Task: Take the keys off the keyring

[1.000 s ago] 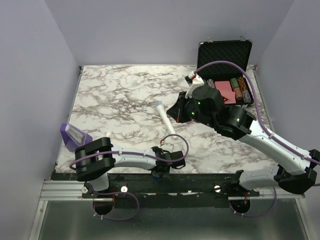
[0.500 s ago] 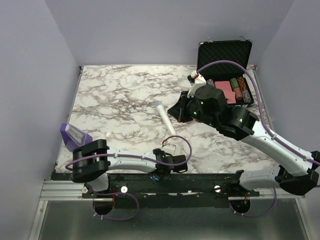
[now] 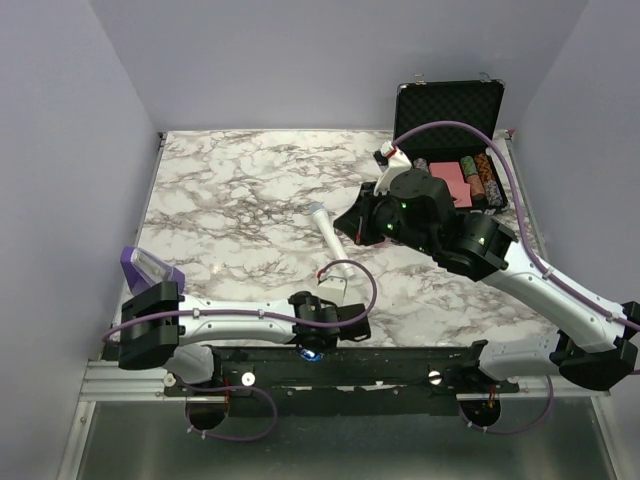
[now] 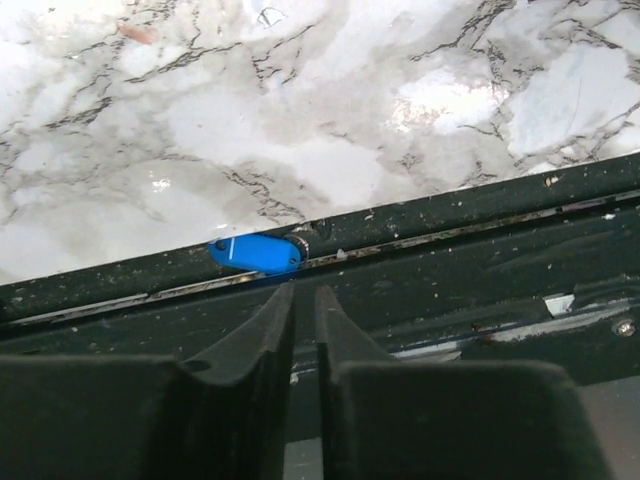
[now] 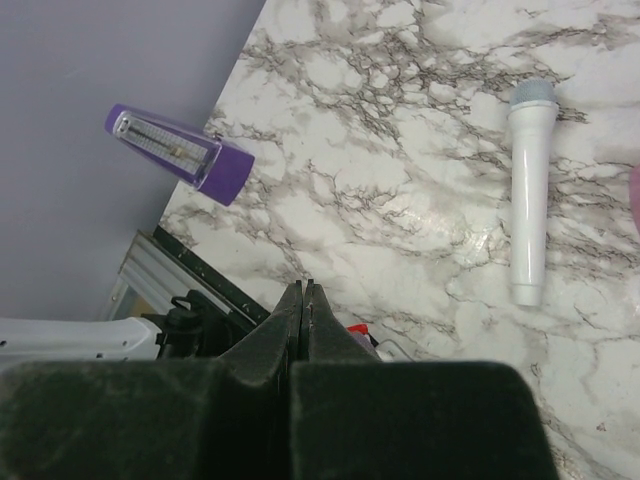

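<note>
The key's bright blue head (image 4: 255, 253) lies on the black rail (image 4: 480, 215) along the table's near edge, just off the marble. A small dark metal bit (image 4: 299, 238) sits at its right end; I cannot make out the blade or the keyring. My left gripper (image 4: 305, 296) is shut and empty, its tips just short of the blue head. In the top view the left gripper (image 3: 313, 346) points down at the rail, with a blue glint of the key (image 3: 311, 353) below it. My right gripper (image 5: 305, 286) is shut and empty, held above the table (image 3: 350, 224).
A white-and-grey microphone (image 3: 328, 234) lies mid-table, also in the right wrist view (image 5: 527, 190). A purple metronome (image 3: 150, 268) stands at the left edge. An open black case (image 3: 450, 105) with chips is at the back right. Grey walls enclose the table.
My left arm has hardly moved sideways and its wrist has risen over the near rail. The right arm has hardly moved.
</note>
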`<state>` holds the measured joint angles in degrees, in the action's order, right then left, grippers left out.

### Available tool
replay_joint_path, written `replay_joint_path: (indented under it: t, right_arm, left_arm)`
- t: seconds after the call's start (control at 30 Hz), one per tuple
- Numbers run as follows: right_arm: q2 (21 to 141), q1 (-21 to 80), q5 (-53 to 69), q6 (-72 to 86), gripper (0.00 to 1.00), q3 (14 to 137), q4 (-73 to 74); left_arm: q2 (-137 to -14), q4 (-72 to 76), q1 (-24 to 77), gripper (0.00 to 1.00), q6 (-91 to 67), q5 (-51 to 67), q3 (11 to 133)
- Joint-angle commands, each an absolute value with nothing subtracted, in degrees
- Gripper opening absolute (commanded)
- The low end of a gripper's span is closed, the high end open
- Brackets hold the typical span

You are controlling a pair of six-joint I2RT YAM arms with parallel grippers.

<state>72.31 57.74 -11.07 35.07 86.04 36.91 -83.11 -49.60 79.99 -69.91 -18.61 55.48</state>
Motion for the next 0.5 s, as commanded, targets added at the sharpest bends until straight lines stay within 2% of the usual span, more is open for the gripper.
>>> replay_joint_path:
  t: [0.0,0.47]
  right_arm:
    - [72.0,57.5,-10.4,34.8,0.01,86.6,35.7]
    - [71.5,57.4,-10.9,34.9,0.01,84.8,35.3]
  left_arm:
    - [-87.5,-47.1,80.9,0.25,-68.9,-17.7,55.2]
    - [-95.3,-43.2,79.9,0.24,-65.8,-14.3,55.4]
